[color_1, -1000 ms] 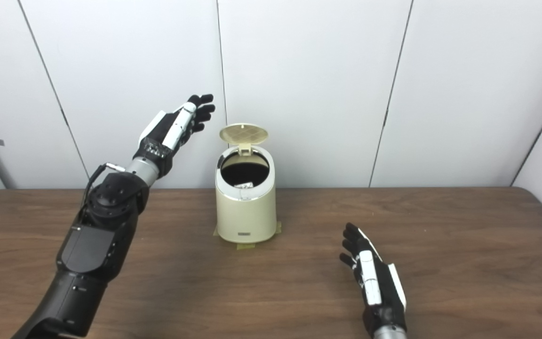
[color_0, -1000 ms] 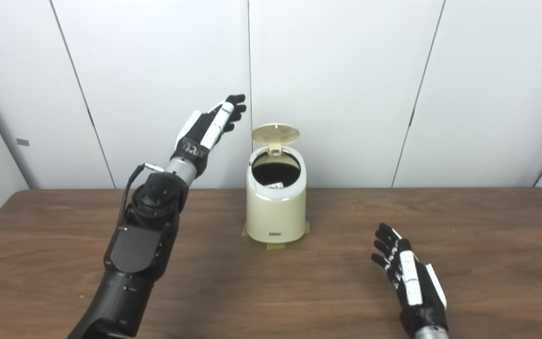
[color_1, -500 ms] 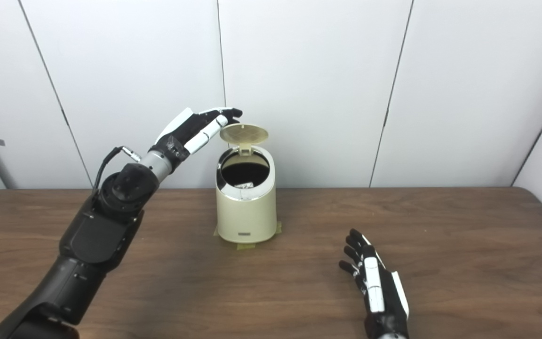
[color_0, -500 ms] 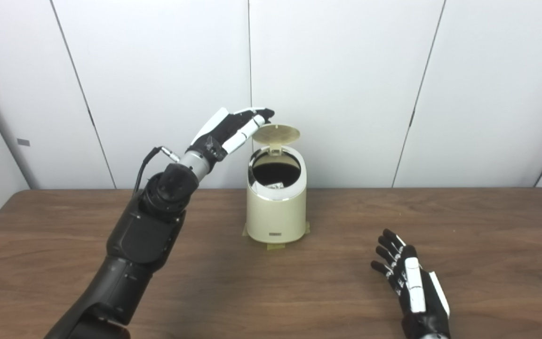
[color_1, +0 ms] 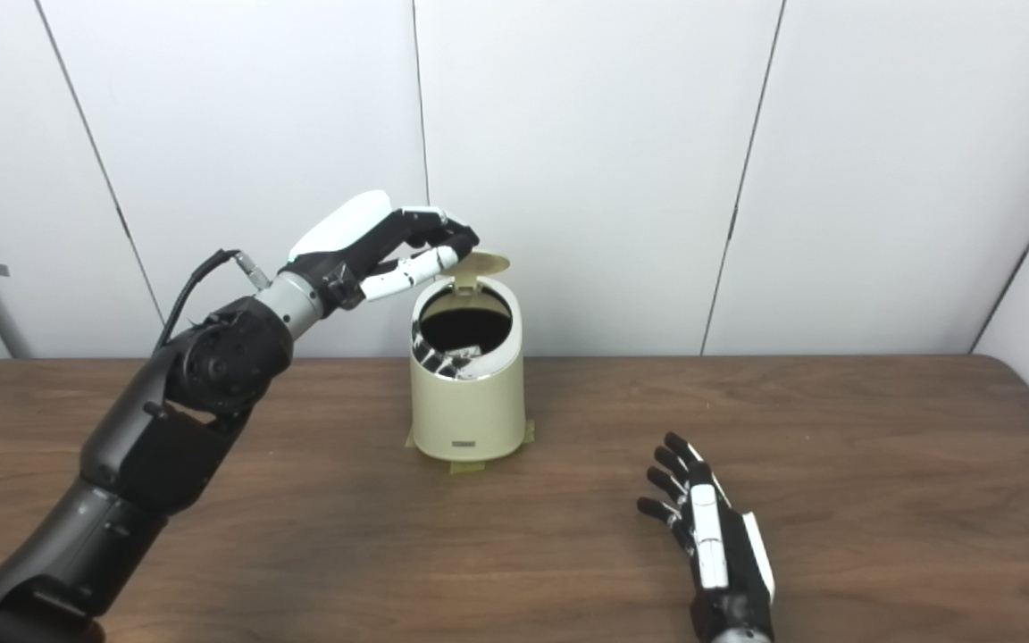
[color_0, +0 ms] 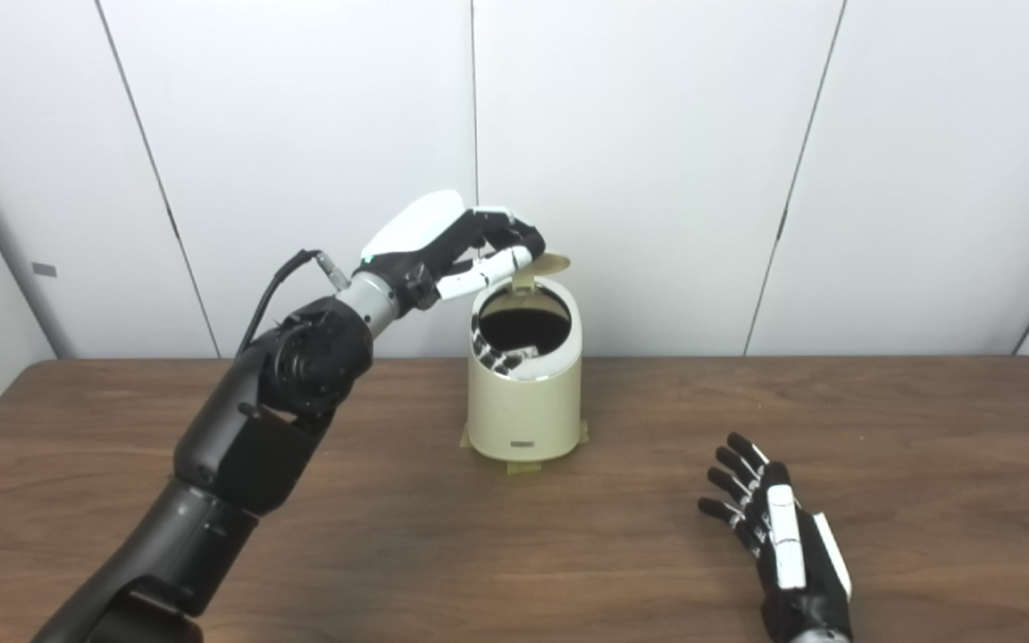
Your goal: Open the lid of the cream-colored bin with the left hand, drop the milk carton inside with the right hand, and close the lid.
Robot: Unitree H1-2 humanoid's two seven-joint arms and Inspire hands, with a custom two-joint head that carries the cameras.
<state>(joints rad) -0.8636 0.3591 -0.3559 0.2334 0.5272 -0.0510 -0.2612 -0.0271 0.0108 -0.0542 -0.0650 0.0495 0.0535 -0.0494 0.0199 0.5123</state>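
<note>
The cream-colored bin [color_0: 523,393] stands upright on the wooden table [color_0: 925,464] near the back wall, its round mouth facing up. Its lid [color_0: 543,265] is hinged at the rear and tilted partway over the opening. Deep inside the dark interior a pale object shows, too small to identify. The left hand [color_0: 452,246] is above the bin's left rim, fingers [color_0: 514,239] curled onto the lid's edge, gripping nothing. The right hand [color_0: 778,536] is held above the table, well apart, fingers spread and empty.
</note>
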